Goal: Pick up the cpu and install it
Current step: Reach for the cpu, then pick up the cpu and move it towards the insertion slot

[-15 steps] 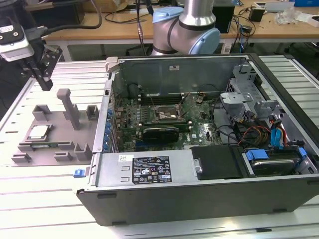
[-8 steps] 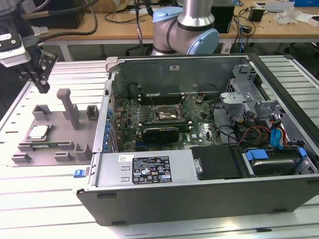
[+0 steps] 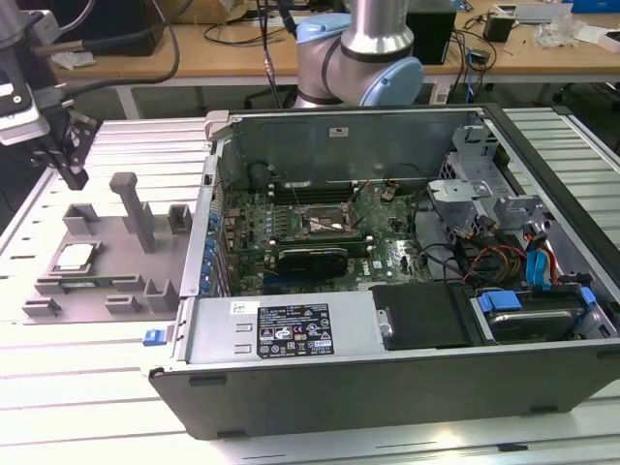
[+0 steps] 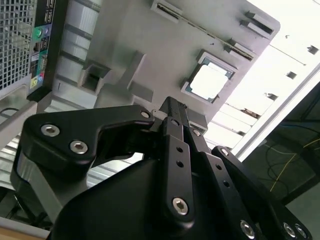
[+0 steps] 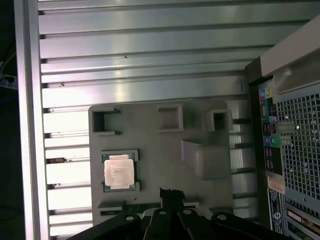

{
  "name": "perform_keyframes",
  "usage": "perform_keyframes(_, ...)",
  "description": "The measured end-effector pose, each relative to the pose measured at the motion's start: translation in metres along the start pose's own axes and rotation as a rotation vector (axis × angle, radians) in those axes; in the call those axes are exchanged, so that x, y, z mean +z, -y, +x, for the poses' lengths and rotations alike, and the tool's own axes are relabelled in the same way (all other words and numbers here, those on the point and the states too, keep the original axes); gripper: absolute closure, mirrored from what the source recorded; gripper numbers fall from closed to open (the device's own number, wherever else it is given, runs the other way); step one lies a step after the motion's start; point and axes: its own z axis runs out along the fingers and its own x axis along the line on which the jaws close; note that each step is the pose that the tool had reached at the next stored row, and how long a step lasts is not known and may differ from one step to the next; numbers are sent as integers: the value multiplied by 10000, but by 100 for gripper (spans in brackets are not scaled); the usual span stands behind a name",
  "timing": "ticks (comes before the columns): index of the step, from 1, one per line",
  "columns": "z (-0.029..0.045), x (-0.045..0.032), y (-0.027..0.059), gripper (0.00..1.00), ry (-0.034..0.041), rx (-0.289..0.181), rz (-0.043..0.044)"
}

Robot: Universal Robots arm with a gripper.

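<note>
Gripper: at the exterior view's far left, hanging above the back corner of the tray, clear of everything beneath it.
Fingers: drawn together into a single dark tip in both wrist views, with nothing between them and nothing touched.
Cpu: lies flat, silvery top up, in a square recess on the tray's left part in the exterior view. It sits near the fingertip but apart from it, and its dark blue-green rim shows in both wrist views.
Tray: grey and flat on the counter, with low blocks along its edges.
Tall post: stands upright on the tray, to the exterior view's right of the cpu.
Open room: bare tray surface lies round the recess, and the nearest block edges stand close to its corners.
Counter: pale slatted metal, bare in front of the tray.
Computer case: lies just beside the tray's right edge, open on top, with walls all round the board.
Socket: a dark square frame in the middle of the green board, among cables and cards.
</note>
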Motion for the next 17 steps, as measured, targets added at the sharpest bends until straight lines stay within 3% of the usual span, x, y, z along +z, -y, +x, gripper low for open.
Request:
perform_keyframes(8,118,144,15,89,0,1,0)
perform_keyframes(17,144,155,18,89,-1,1,0)
